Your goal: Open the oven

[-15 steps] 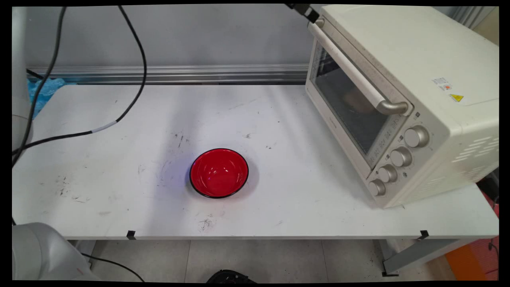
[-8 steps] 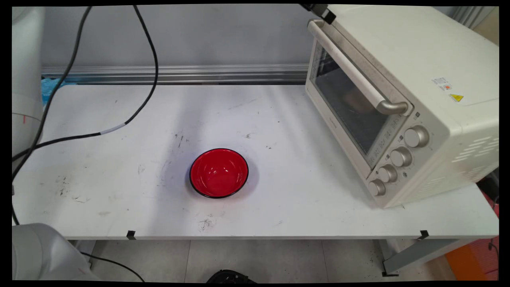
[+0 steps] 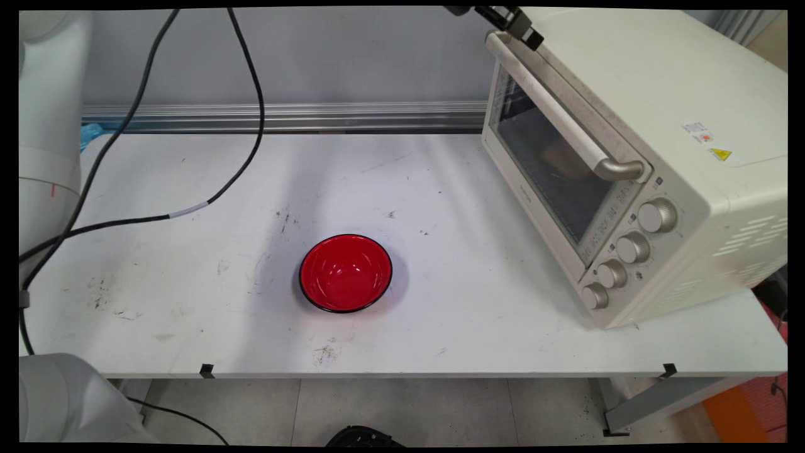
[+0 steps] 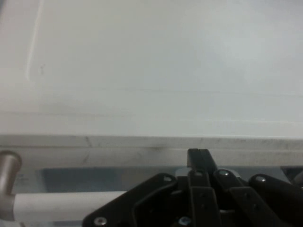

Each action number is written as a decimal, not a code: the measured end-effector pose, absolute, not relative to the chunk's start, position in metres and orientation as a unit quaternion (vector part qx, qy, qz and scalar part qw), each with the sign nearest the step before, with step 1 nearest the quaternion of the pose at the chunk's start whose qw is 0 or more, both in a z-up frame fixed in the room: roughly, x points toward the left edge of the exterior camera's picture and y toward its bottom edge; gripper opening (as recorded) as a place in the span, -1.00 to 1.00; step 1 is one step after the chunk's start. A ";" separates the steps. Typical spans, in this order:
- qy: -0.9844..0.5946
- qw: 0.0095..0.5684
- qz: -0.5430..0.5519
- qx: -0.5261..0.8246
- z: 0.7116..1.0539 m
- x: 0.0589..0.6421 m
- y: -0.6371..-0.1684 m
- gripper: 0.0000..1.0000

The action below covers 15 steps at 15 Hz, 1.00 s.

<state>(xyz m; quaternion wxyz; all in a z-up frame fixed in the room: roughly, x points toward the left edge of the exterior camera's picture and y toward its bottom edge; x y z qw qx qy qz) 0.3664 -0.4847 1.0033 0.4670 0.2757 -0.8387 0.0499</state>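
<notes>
The gripper point(image 3: 522, 28) is hovering clenched and empty right above the far end of the toaster oven's point(image 3: 635, 157) door handle point(image 3: 560, 113). That bar, just below the gripper, looks rigid, smooth, best clasped mid-length. Since earlier, the gripper has been shifting rightward over the oven top.

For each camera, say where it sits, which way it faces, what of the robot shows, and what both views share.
Main view: sits above the table's near side, looking down across it at the wall; shows the red bowl, toaster oven, hanging cables and the claw at the top edge.
Hand view: sits on the hand, looking along the claw at the oven's top; black linkage rises from the bottom.
Shared: the oven's door handle and the claw above it.
</notes>
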 end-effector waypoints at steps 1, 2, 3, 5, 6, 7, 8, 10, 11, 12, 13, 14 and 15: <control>-0.839 0.467 0.049 0.274 1.001 0.365 -0.486 -1.00; -0.840 0.468 0.049 0.272 0.998 0.363 -0.487 -1.00; -0.840 0.468 0.048 0.270 0.996 0.362 -0.487 -1.00; -0.841 0.469 0.047 0.267 0.993 0.360 -0.489 -1.00; -0.841 0.469 0.047 0.266 0.992 0.359 -0.489 -1.00; -0.841 0.469 0.047 0.265 0.991 0.358 -0.490 -1.00; -0.841 0.470 0.046 0.264 0.989 0.357 -0.490 -1.00; -0.842 0.470 0.045 0.261 0.987 0.356 -0.491 -1.00; -0.842 0.470 0.045 0.260 0.986 0.355 -0.491 -1.00; -0.842 0.470 0.044 0.259 0.985 0.355 -0.491 -1.00; -0.843 0.470 0.044 0.258 0.983 0.354 -0.491 -1.00; -0.843 0.471 0.043 0.257 0.982 0.353 -0.492 -1.00; -0.843 0.470 0.042 0.256 0.980 0.353 -0.492 -1.00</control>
